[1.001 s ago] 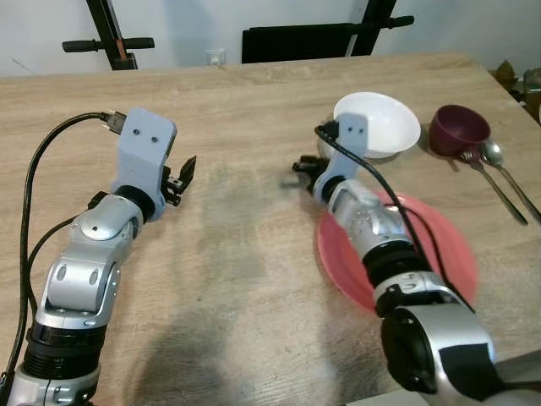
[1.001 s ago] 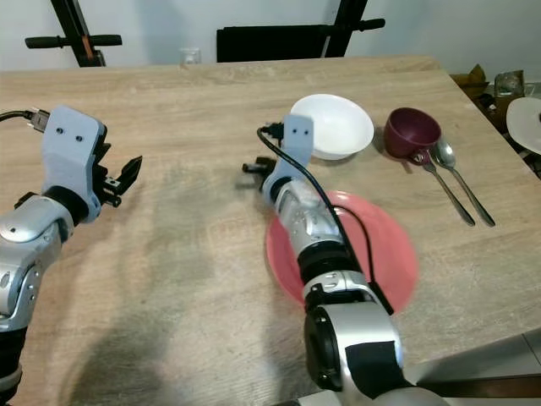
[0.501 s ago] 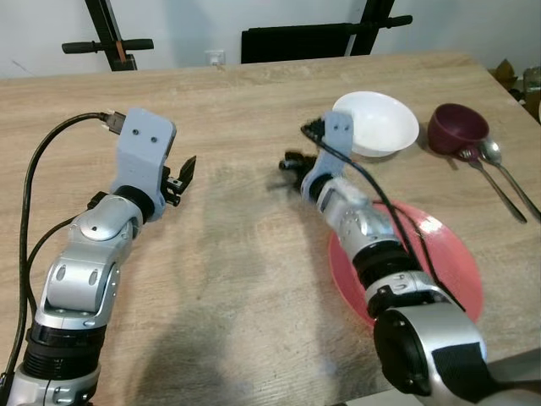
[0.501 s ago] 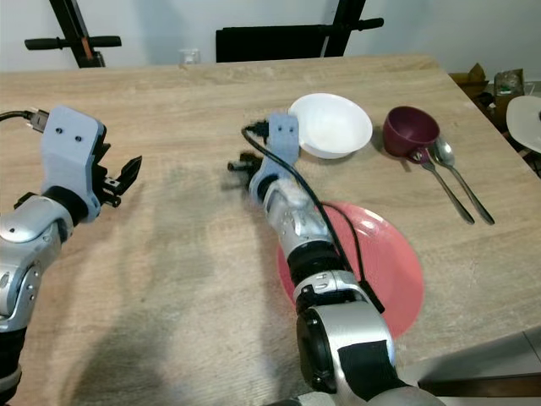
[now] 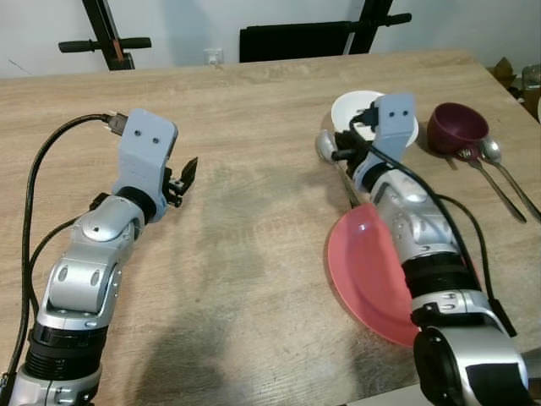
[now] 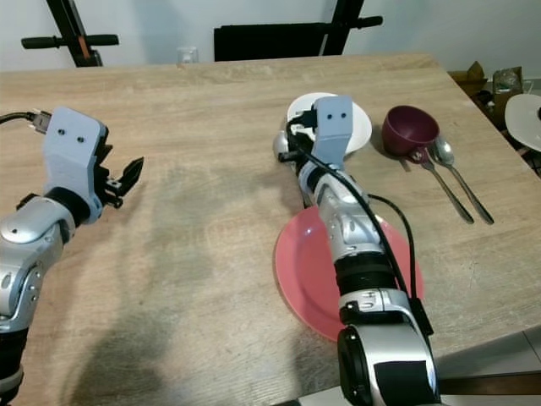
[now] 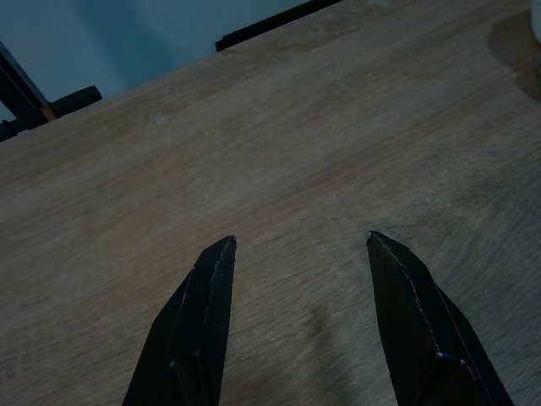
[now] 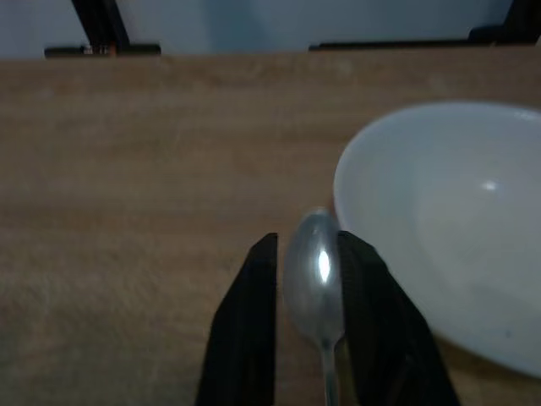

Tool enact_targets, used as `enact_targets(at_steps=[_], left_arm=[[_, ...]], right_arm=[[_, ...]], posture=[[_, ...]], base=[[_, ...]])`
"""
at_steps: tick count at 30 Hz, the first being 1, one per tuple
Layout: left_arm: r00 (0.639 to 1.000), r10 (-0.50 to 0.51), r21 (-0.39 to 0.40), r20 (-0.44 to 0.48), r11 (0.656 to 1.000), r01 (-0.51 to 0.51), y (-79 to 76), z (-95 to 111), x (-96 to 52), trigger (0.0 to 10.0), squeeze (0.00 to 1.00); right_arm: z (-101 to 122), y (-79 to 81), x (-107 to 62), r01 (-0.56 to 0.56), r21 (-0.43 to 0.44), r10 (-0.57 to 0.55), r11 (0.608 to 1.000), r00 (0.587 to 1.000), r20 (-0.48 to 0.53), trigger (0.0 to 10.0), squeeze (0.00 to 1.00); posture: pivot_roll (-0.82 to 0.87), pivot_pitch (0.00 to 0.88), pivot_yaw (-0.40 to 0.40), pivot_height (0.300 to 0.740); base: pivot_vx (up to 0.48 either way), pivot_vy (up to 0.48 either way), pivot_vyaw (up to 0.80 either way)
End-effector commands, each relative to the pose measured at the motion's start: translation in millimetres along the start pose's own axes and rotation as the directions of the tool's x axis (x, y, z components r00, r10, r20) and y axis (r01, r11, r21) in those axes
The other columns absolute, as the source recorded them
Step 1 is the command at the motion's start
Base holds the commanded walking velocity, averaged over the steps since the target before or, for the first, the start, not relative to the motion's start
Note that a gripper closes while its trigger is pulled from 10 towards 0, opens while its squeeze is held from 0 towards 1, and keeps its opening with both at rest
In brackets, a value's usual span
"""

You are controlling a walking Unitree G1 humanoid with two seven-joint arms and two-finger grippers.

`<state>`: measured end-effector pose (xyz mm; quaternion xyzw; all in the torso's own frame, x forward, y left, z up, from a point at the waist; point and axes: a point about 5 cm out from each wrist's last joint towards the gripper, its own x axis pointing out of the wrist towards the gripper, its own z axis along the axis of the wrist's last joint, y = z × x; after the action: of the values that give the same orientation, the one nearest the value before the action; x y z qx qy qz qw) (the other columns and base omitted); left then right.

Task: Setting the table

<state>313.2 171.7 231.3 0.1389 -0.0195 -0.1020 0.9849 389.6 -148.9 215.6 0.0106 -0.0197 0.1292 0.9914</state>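
I read the right gripper as positioned at the near-left edge of the white bowl, its fingers apart over a metal spoon. The spoon head lies just beside the bowl's rim; its handle runs from the bowl towards the red plate, which lies on the wooden surface nearer to me than the bowl. Right of the bowl I see a maroon cup, with a fork and a second spoon beside it. The left gripper hovers over bare surface well left of the bowl, fingers apart, holding nothing.
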Motion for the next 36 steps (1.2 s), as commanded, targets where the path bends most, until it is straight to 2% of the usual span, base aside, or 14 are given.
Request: enact_targets(at_steps=[1, 2, 3, 4, 6, 10, 12, 15, 18, 22, 26, 28, 34, 36], left_arm=[[1.0, -0.013, 0.003, -0.026, 1.0, 0.013, -2.6, -5, 1.0, 10.0, 0.0], [1.0, -0.014, 0.004, -0.024, 1.0, 0.014, -2.5, -4, 1.6, 10.0, 0.0], [1.0, -0.014, 0.004, -0.023, 1.0, 0.014, -2.1, -4, 1.7, 10.0, 0.0], [1.0, -0.013, 0.004, -0.023, 1.0, 0.013, -1.6, -3, 1.7, 10.0, 0.0], [1.0, -0.011, 0.005, -0.023, 1.0, 0.011, -0.8, -4, 1.5, 10.0, 0.0], [1.0, -0.006, 0.006, -0.024, 1.0, 0.006, 0.1, -4, 0.5, 10.0, 0.0], [1.0, -0.005, 0.006, -0.024, 1.0, 0.005, -0.2, -4, -0.4, 10.0, 0.0], [1.0, -0.004, 0.006, -0.024, 1.0, 0.004, -0.1, -4, -0.6, 10.0, 0.0], [1.0, 0.003, 0.008, -0.025, 1.0, -0.003, 2.6, -3, -1.6, 10.0, 0.0], [1.0, 0.005, 0.008, -0.025, 1.0, -0.005, 2.7, -4, -1.8, 10.0, 0.0], [1.0, 0.004, 0.006, -0.025, 1.0, -0.004, 1.5, -4, -1.3, 10.0, 0.0], [1.0, 0.003, 0.006, -0.024, 1.0, -0.003, 1.2, -4, -1.1, 10.0, 0.0], [1.0, -0.002, 0.003, -0.021, 1.0, 0.002, -0.7, -4, 0.5, 10.0, 0.0], [1.0, -0.002, 0.001, -0.02, 1.0, 0.002, -1.3, -4, 0.8, 10.0, 0.0]], right_arm=[[-18, -6.5, -3.3, 0.032, -0.015, -0.034, 0.999, 0.996, -0.081, 10.0, 1.0], [-28, -15.2, -3.1, 0.093, -0.056, -0.1, 0.994, 0.987, -0.127, 10.0, 1.0], [-31, -19.1, -3.2, 0.12, -0.07, -0.129, 0.99, 0.982, -0.139, 10.0, 0.87], [-33, -23.4, -3.3, 0.153, -0.087, -0.165, 0.984, 0.975, -0.147, 10.0, 0.0], [-35, -27.4, -3.4, 0.185, -0.094, -0.198, 0.978, 0.969, -0.151, 10.0, 0.0], [-40, -25.3, -2.0, 0.164, -0.113, -0.182, 0.98, 0.968, -0.174, 10.0, 0.0], [-55, -14.5, 0.3, 0.11, -0.117, -0.137, 0.987, 0.959, -0.248, 10.0, 0.0], [-61, -11.0, 0.5, 0.097, -0.133, -0.131, 0.986, 0.953, -0.272, 10.0, 0.0], [-78, 12.3, 3.1, -0.009, -0.144, -0.042, 0.99, 0.938, -0.345, 10.0, 0.0], [-81, 26.7, 5.2, -0.056, -0.124, 0.01, 0.991, 0.938, -0.348, 10.0, 0.0], [-82, 46.7, 6.5, -0.11, -0.083, 0.077, 0.99, 0.941, -0.329, 10.0, 0.0], [-82, 51.0, 6.4, -0.12, -0.071, 0.091, 0.99, 0.942, -0.324, 10.0, 0.0], [-78, 94.9, -1.5, -0.274, -0.018, 0.259, 0.962, 0.929, -0.264, 10.0, 0.0], [-78, 101.2, -5.0, -0.299, -0.019, 0.284, 0.954, 0.924, -0.258, 10.0, 0.0]], posture=[[-0.02, 0.147, 0.053, 0.74], [-0.02, 0.146, 0.054, 0.74], [-0.02, 0.145, 0.054, 0.74], [-0.02, 0.145, 0.054, 0.74], [-0.01, 0.145, 0.052, 0.74], [-0.01, 0.145, 0.048, 0.74], [0.0, 0.144, 0.047, 0.74], [0.0, 0.144, 0.047, 0.74], [0.0, 0.144, 0.047, 0.74], [0.01, 0.143, 0.046, 0.74], [0.0, 0.139, 0.043, 0.74], [0.0, 0.139, 0.043, 0.74], [-0.01, 0.127, 0.04, 0.74], [-0.01, 0.124, 0.036, 0.74]], base=[[0.0, 0.0, 0.0], [0.0, 0.0, 0.0], [0.0, 0.0, 0.0], [0.0, 0.0, 0.0], [0.0, 0.0, 0.0], [0.0, 0.0, 0.0], [0.0, 0.0, 0.0], [0.0, 0.0, 0.0], [0.0, 0.0, 0.0], [0.0, 0.0, 0.0], [0.0, 0.0, 0.0], [0.0, 0.0, 0.0], [0.0, 0.0, 0.0], [0.0, 0.0, 0.0]])
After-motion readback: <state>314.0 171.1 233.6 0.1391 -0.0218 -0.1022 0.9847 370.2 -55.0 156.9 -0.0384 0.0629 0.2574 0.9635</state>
